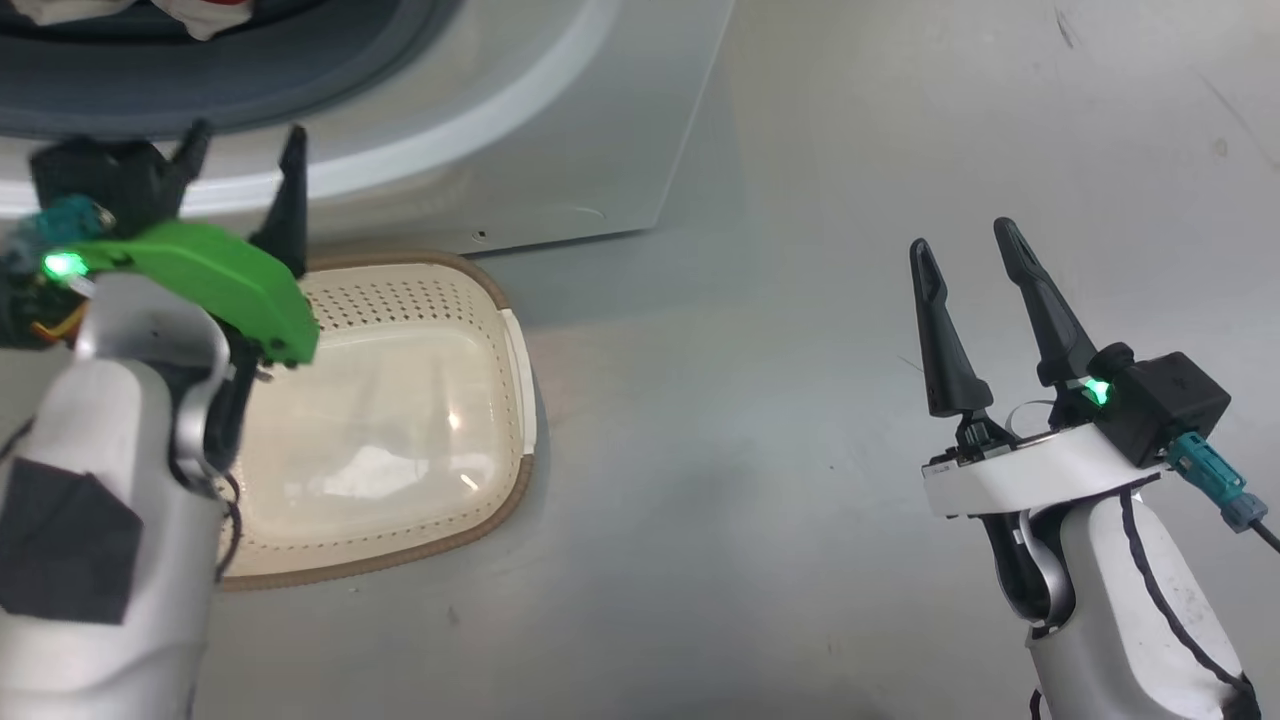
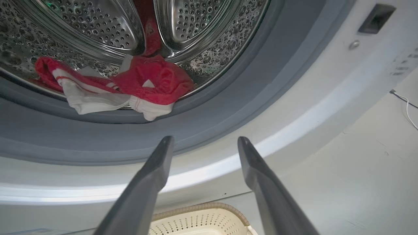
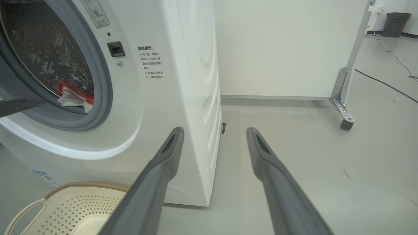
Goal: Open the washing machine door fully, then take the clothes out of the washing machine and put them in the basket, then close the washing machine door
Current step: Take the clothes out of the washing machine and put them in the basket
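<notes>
Lying seemingly beyond left claw (image 2: pixel 205 139): clothes (image 2: pixel 153 78)

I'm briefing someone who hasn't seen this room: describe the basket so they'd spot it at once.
Find the big white washing machine. On the floor before its front stands the basket. Cream plastic, perforated sides and a brown woven-look rim set it apart.
</notes>
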Controlling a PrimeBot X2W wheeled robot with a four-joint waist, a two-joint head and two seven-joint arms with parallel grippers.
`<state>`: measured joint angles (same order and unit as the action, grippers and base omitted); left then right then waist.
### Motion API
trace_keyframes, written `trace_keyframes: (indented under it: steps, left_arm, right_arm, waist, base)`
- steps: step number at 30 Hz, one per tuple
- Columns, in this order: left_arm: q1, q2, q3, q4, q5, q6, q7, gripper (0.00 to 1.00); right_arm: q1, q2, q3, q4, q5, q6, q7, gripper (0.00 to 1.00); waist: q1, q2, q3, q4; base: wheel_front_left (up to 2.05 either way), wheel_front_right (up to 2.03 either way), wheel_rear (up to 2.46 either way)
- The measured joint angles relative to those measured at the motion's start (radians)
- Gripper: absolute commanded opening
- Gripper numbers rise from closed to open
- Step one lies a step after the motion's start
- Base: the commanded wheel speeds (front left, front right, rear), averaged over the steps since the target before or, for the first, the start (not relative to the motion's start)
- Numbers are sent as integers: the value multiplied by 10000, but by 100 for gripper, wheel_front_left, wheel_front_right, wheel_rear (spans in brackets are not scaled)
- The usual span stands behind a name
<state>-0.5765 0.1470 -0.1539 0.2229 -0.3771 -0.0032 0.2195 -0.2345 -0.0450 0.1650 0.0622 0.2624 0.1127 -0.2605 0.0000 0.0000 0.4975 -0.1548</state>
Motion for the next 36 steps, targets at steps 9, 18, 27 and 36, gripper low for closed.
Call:
trace_keyframes:
  steps: [9,18,27,36]
  left_arm:
    - [-2564,834,876,454,-270,-38,711,100]
    - [-4010,1292,1191,1292,-240,-151,696,100]
    - [-5028,1726,1549,1994,-240,-151,763,100]
    - [-5560,1829,1613,3066,-550,-198,1615,100]
  right_arm:
    - [-669,-4,529,-173,646,-100,0,100]
    - [-918,-4,807,-176,976,-274,0,100]
    - [-1110,0,1049,-182,1055,-293,0,100]
    - [-1305,2,1087,-217,1068,-439,0,100]
  waist:
    - [1,0,1156,-723]
    - [1,0,1831,-1558]
    - [0,0,2231,-2034]
    - [0,0,2553,-2222]
  base:
    - [0,0,0]
    - [0,0,0]
    - [0,0,0]
    - [0,0,0]
